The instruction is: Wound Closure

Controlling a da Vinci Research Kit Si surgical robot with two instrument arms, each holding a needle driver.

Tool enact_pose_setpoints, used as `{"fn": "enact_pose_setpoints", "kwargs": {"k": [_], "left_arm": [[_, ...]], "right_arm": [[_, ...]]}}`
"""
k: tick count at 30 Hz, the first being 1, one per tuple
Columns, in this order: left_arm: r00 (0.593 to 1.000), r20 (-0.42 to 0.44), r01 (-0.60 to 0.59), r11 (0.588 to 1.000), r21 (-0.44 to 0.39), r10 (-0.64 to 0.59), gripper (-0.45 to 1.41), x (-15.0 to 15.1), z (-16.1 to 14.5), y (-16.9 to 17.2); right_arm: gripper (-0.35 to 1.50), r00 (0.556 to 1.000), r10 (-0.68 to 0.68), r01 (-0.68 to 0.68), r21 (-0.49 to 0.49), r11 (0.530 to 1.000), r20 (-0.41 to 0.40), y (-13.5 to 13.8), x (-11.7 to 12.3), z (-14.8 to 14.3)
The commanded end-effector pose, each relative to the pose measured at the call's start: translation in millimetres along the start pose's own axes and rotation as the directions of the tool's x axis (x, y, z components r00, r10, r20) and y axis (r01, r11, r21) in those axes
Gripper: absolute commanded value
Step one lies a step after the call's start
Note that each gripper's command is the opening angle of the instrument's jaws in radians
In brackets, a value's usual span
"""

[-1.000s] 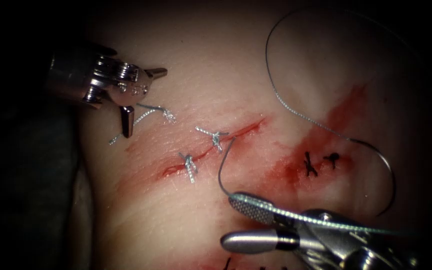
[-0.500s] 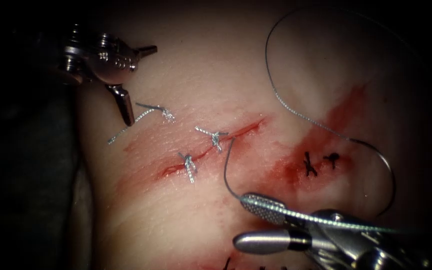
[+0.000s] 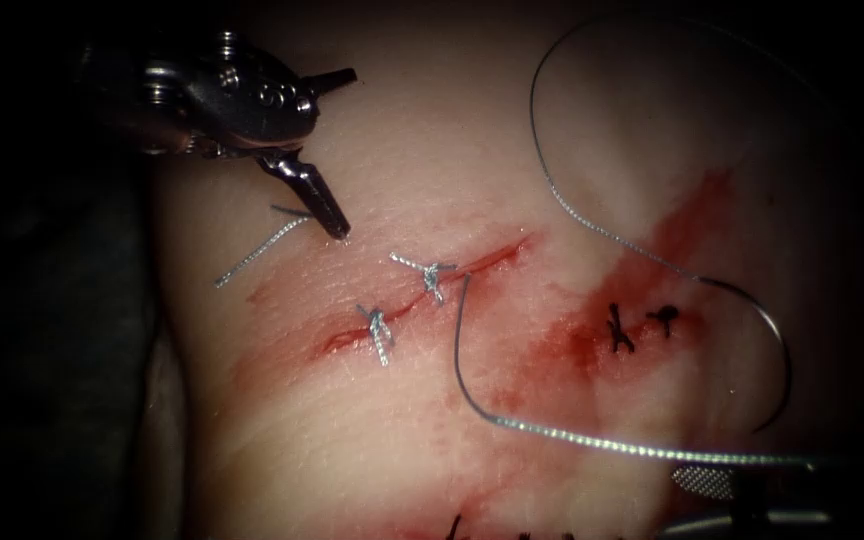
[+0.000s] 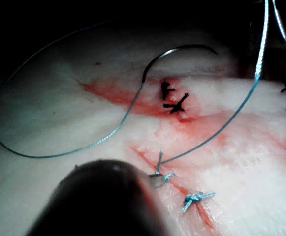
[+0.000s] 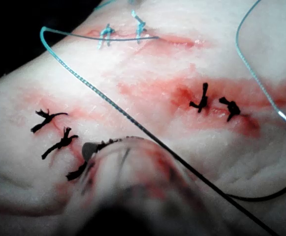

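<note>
Pale tissue [image 3: 432,150] bears a cut [image 3: 497,255] with two knotted stitches [image 3: 432,272] and a third thread [image 3: 552,432] untied; the needle [image 3: 777,350] lies free to the right, the left tool [image 3: 344,152] gapes empty, and the right tool's [image 3: 712,482] hold is unclear.

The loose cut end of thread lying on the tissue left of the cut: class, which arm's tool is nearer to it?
Left. The left tool hangs just above the cut end of thread, one jaw tip beside it. The right tool sits far across the cut, near the picture's lower right edge.
</note>
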Motion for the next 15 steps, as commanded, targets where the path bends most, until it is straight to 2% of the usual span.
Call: {"fn": "enact_pose_setpoints", "kwargs": {"k": [1, 3, 4, 6, 7, 8, 10, 11, 12, 13, 15], "left_arm": [[1.0, -0.005, 0.003, 1.0, -0.002, -0.003, 1.25, 0.4, 0.7, 0.0], [1.0, -0.019, 0.02, 1.0, -0.008, -0.02, 1.25, 0.7, 0.7, 0.2], [0.999, -0.031, 0.027, 1.0, -0.013, -0.028, 1.25, 0.9, 0.7, 0.3], [0.999, -0.038, 0.034, 0.999, -0.013, -0.034, 1.25, 0.9, 0.7, 0.3], [0.998, -0.038, 0.039, 0.999, -0.015, -0.04, 1.25, 0.8, 0.6, 0.2], [0.998, -0.039, 0.045, 0.999, -0.016, -0.045, 1.25, 0.8, 0.5, 0.2], [0.998, -0.045, 0.051, 0.999, -0.018, -0.052, 1.25, 0.8, 0.3, 0.1], [0.996, -0.063, 0.06, 0.998, -0.021, -0.062, 1.23, 1.1, -0.1, 0.0], [0.996, -0.063, 0.06, 0.998, -0.021, -0.062, 1.23, 1.1, -0.1, 0.0], [0.994, -0.078, 0.069, 0.997, -0.022, -0.07, 1.23, 1.3, -0.3, 0.0], [0.989, -0.116, 0.087, 0.996, -0.025, -0.089, 1.23, 1.7, -0.8, -0.1]], "right_arm": [[1.2, 1.0, -0.001, 0.001, -0.001, 1.0, 0.018, 0.8, -1.5, -0.4], [1.13, 0.999, 0.013, -0.013, 0.022, 1.0, 0.039, 0.9, -2.4, -1.6], [1.1, 0.997, 0.007, -0.013, 0.088, 0.996, 0.074, 0.2, -3.0, -2.9], [1.08, 0.996, 0.0, -0.011, 0.123, 0.992, 0.09, -0.3, -3.1, -3.2], [1.01, 0.992, -0.026, -0.003, 0.236, 0.972, 0.12, -1.9, -3.1, -3.6], [1.01, 0.994, -0.037, 0.005, 0.284, 0.959, 0.107, -2.7, -2.9, -3.7], [1.1, 0.998, -0.055, 0.033, 0.404, 0.914, 0.043, -4.7, -2.0, -3.7], [0.71, 0.998, -0.048, 0.055, 0.512, 0.857, -0.027, -6.1, -0.5, -3.9], [0.71, 0.998, -0.048, 0.055, 0.512, 0.857, -0.027, -6.1, -0.5, -3.9], [0.73, 0.997, -0.029, 0.069, 0.581, 0.811, -0.078, -6.8, 0.9, -3.9], [0.74, 0.981, 0.055, 0.078, 0.634, 0.769, -0.187, -7.5, 3.6, -3.9]]}}
